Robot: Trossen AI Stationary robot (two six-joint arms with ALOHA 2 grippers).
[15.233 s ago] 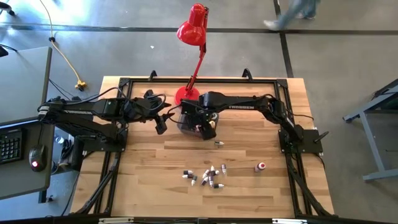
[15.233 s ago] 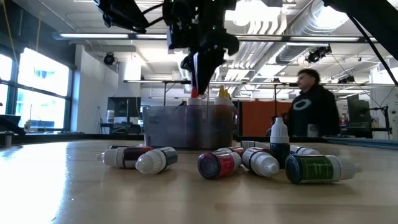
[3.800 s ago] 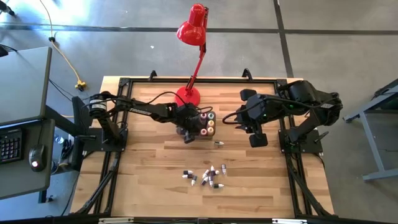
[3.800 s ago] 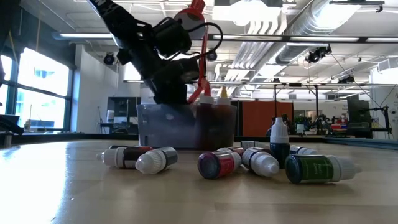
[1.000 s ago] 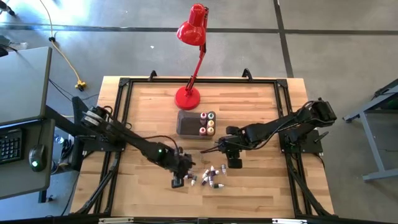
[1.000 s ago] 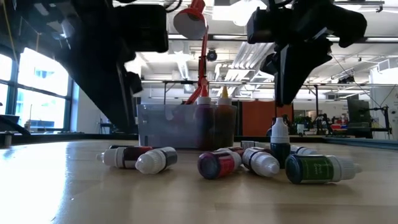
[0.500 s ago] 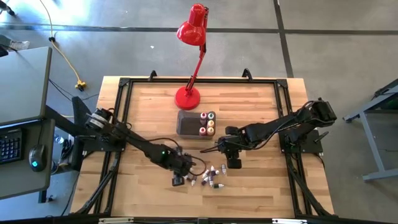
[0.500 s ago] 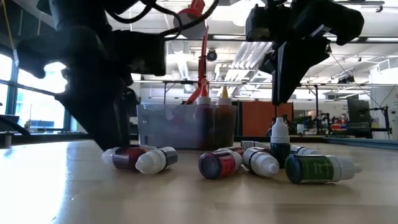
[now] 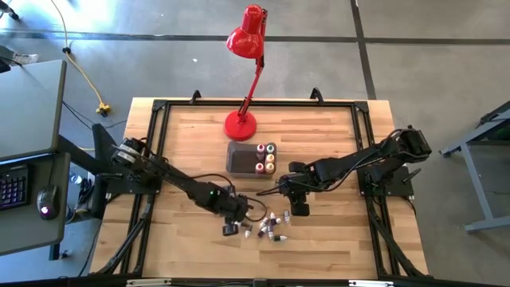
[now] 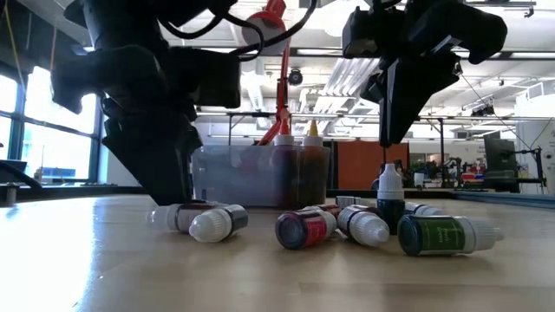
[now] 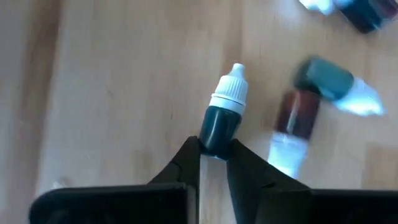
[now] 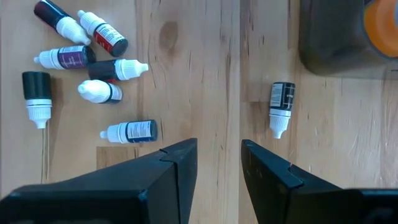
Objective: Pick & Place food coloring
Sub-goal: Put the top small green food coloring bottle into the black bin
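Several food coloring bottles (image 9: 271, 226) lie in a loose pile on the wooden table, near its front middle. My left gripper (image 9: 232, 227) is down at the pile's left end, shut on a dark bottle with a white cap (image 11: 222, 115). My right gripper (image 9: 292, 194) hangs open above the table, between the pile and a grey tub (image 9: 239, 157), with nothing between its fingers (image 12: 180, 158). A single bottle (image 12: 281, 107) lies on its side close to the tub. A few bottles (image 9: 264, 158) stand upright in the tub's right end. My left gripper pinches the dark bottle's bottom end (image 11: 217, 134) between its two fingers. The fingers come slanting down from above and from the table's left, roughly along the bottle. The white cap (image 11: 232, 87) points away from the gripper. The bottle looks to lie on the table.
A red desk lamp (image 9: 241, 123) stands on its base at the back, behind the tub. Black frame rails (image 9: 151, 159) run along the table's sides. Bare wood lies left of the pile and at the front.
My left gripper has moved well toward the table's front edge and come down on the leftmost bottle of the pile. That bottle has slid slightly toward the right.
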